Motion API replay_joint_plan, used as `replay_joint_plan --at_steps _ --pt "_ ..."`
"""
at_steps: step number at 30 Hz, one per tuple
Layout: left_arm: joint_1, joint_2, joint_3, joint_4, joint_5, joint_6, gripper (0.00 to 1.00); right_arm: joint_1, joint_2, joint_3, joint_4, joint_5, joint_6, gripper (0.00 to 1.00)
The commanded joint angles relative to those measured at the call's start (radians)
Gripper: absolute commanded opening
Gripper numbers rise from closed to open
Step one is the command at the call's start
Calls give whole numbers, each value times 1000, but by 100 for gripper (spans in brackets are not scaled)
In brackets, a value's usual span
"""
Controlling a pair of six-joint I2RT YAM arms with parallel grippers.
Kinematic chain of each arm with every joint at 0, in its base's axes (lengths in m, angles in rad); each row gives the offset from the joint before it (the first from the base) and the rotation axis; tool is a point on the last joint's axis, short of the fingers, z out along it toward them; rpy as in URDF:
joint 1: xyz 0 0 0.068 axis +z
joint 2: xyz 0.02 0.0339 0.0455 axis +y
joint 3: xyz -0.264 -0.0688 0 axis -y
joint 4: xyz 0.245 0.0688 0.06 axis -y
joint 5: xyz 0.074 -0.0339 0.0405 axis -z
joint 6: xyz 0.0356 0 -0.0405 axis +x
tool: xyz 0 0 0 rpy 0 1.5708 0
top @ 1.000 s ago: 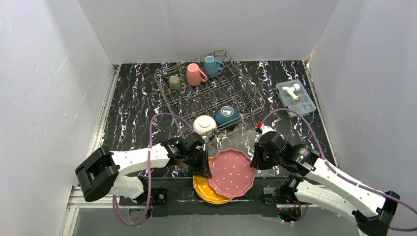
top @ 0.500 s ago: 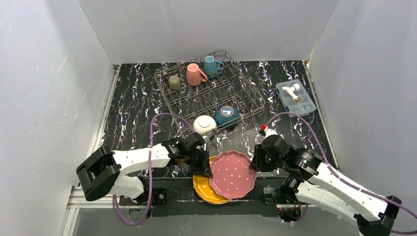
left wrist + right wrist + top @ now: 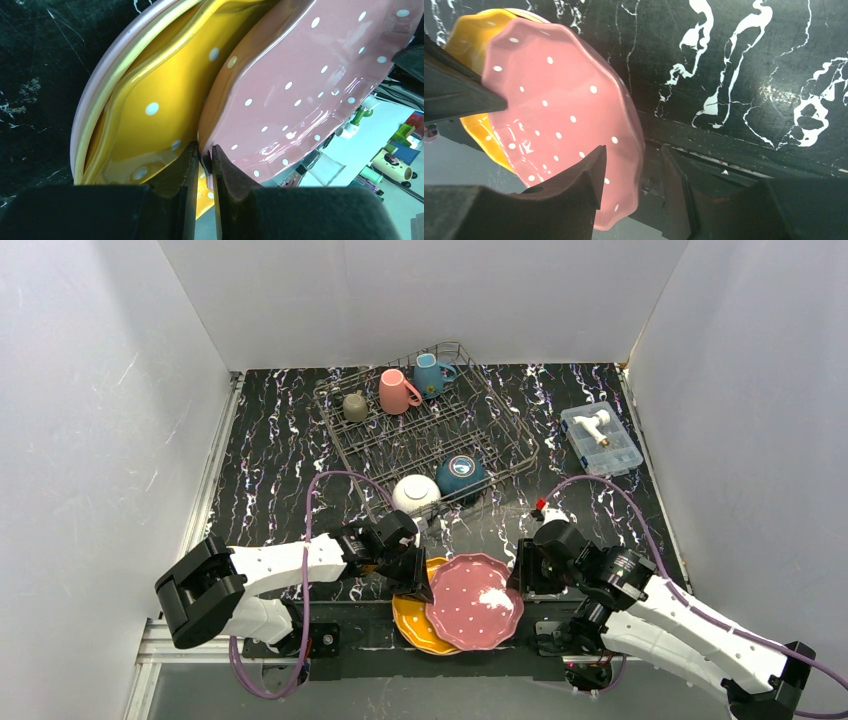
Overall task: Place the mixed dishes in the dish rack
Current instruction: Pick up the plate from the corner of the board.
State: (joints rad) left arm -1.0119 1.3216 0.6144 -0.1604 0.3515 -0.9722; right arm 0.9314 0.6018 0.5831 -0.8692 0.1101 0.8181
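While the left arm lies low along the near edge of the tabletop (image 3: 270, 470), its left hand (image 3: 418, 580) pinches the left rim of the pink plate (image 3: 475, 600), jaws almost together on the thin edge. The right arm bends in from the other side, and the right hand (image 3: 518, 575) stands at the plate's right rim with its jaws apart.

Scalloped and white-dotted, the pink plate sits tilted at the near edge, overlapping a yellow plate (image 3: 412, 620). Further back, the dish rack (image 3: 420, 430) holds a grey-olive mug (image 3: 355, 406), a pink mug (image 3: 397, 391) and a blue mug (image 3: 430, 373) at its far end, with a white bowl (image 3: 416, 493) and a teal bowl (image 3: 460, 474) at its near end. A clear box (image 3: 600, 438) lies to the right.

Only the left wrist view shows the grip closely, the fingers (image 3: 185, 165) clamped on the pink rim, and a pale rim under the yellow plate. Only the right wrist view shows the pink rim running between the right hand's parted jaws; whether they touch it I cannot tell.
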Motion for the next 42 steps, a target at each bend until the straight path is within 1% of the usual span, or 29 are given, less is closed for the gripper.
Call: replay_joint_plan --at_steps 1,4,12,19,28,36,42 --pt "-10 15 -25 -19 -14 26 0 2 -16 -24 -20 27 25 53" --pt "-10 16 -28 -16 -13 26 0 4 -22 -52 -3 8 34 55" --pt "-10 19 -26 -11 -7 26 0 3 -76 -137 110 -80 83 57" --pt "-10 24 -34 -2 -4 24 0 3 -140 -225 226 -166 150 58" --pt "-10 24 -41 6 -2 22 0 3 -212 -275 300 -219 206 58" --pt "-10 31 -41 14 4 21 0 3 -294 -278 349 -239 246 52" --pt "-10 32 -41 20 7 21 0 3 -309 -283 414 -271 258 48"
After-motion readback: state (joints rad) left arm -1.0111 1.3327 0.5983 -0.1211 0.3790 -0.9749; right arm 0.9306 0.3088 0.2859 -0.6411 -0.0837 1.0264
